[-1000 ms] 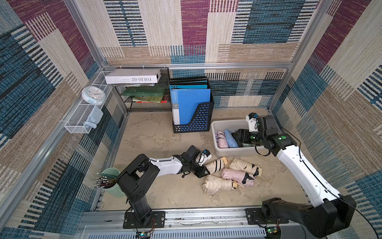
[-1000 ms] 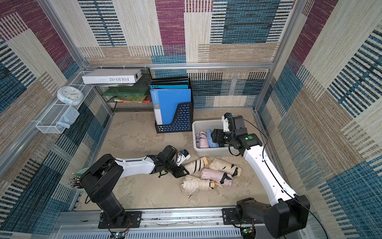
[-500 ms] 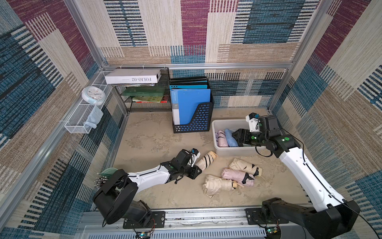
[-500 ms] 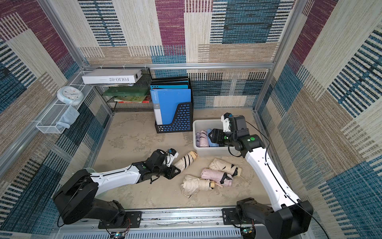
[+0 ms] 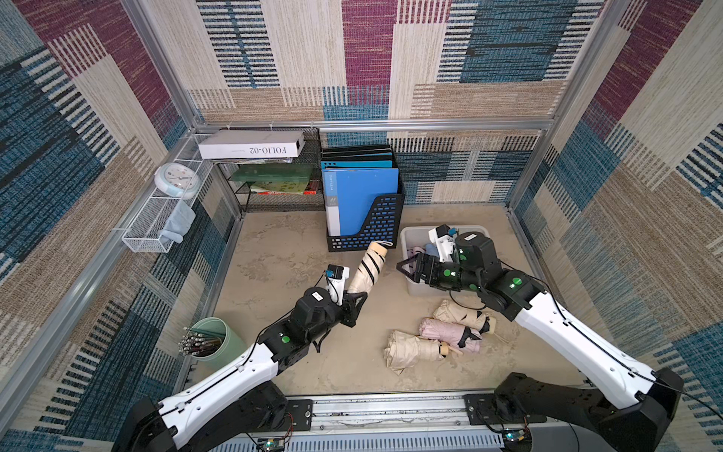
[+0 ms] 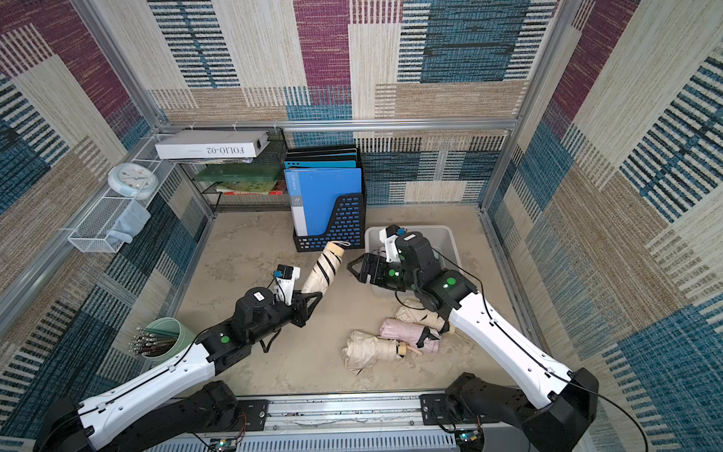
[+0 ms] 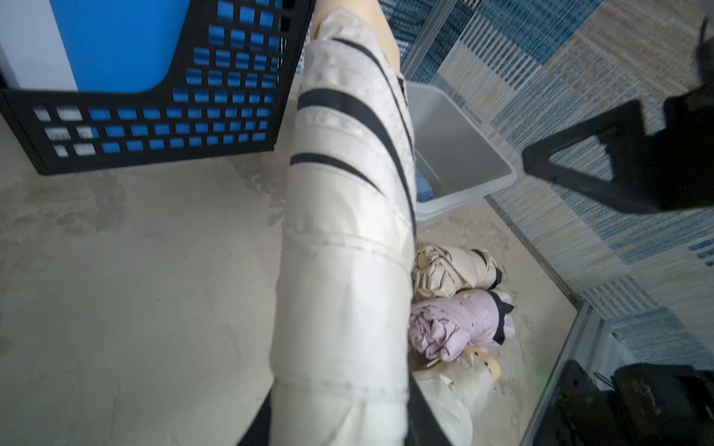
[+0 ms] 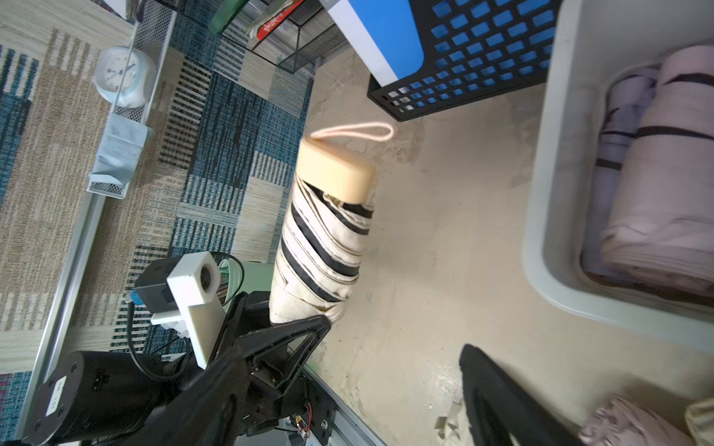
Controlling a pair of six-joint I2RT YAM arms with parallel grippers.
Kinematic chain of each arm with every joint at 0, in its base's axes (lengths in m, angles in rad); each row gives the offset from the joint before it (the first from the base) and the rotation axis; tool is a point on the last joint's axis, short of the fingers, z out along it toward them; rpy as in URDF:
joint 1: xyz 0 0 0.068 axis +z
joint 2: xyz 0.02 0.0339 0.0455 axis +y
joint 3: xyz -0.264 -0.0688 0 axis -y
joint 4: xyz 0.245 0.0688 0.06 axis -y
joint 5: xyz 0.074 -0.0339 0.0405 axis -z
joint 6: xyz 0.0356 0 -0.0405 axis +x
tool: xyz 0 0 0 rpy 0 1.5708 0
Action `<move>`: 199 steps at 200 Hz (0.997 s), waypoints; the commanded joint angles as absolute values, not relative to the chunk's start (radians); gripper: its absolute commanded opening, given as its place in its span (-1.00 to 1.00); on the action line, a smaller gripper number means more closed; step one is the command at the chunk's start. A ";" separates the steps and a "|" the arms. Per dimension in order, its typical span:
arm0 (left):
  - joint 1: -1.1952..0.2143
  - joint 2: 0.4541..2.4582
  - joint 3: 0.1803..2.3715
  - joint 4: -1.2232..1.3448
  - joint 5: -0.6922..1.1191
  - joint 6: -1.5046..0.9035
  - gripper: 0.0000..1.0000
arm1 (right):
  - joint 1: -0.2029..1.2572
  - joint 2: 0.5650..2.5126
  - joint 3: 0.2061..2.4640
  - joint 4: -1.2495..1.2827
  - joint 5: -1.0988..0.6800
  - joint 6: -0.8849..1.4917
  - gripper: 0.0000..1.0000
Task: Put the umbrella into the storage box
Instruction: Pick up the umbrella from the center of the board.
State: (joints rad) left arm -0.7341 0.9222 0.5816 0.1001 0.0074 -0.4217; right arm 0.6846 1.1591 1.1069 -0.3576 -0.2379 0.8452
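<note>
The storage box (image 5: 415, 239) is sitting on the table (image 5: 281, 274) toward the right rear, beside the black file holder (image 5: 377, 231). Three folded umbrellas are lying in it side by side: a lavender one, a pink one (image 8: 664, 173) and a blue one (image 8: 618, 127). The file holder is carrying upright blue folders (image 5: 362, 195). A green cup (image 5: 229, 344) near the left arm's base is holding a bundle of thin sticks (image 5: 195, 344). The white wire basket (image 5: 146, 229) on the left wall is holding a pale blue cloth (image 5: 178, 223), with a clock (image 5: 176, 180) sitting just behind it. Outside any container, three more folded umbrellas (image 5: 450, 332) are lying close together on the table in front of the box.

The striped umbrella (image 5: 367, 270) is being held up off the table, outside the box and just to its left. Its long axis is running from the left gripper (image 5: 354, 299) up and away toward the back wall, tilted rather than upright. Its tan handle (image 8: 336, 173) is pointing up and back, toward the gap between the file holder and the box, with a wrist loop (image 8: 355, 131) trailing from it. The canopy end is pointing down into the gripper.

The left gripper is clamping that lower canopy end, a finger showing on each side of the fabric in the left wrist view. The right gripper (image 5: 403, 268) is hanging over the box's near left corner, facing the umbrella, its jaws spread wide and gripping nothing
</note>
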 commanded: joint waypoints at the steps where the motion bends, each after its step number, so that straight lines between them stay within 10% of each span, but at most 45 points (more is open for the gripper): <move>1: -0.735 0.931 0.623 0.257 -0.023 -0.367 -1.00 | 0.736 1.193 1.122 -0.207 -0.168 0.930 0.92; 85: -0.753 0.998 0.695 0.282 -0.044 -0.282 -1.00 | 0.813 1.332 1.149 -0.005 -0.102 1.042 1.00; 199: -0.809 1.091 0.797 0.225 -0.239 -0.051 -1.00 | 0.812 1.509 1.266 0.071 -0.008 1.127 0.40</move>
State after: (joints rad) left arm -0.8085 1.0779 0.7792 0.1619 -0.1978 -0.1009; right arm 0.8127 1.4937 1.2533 0.0376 -0.0216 1.1065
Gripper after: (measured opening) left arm 0.309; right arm 0.722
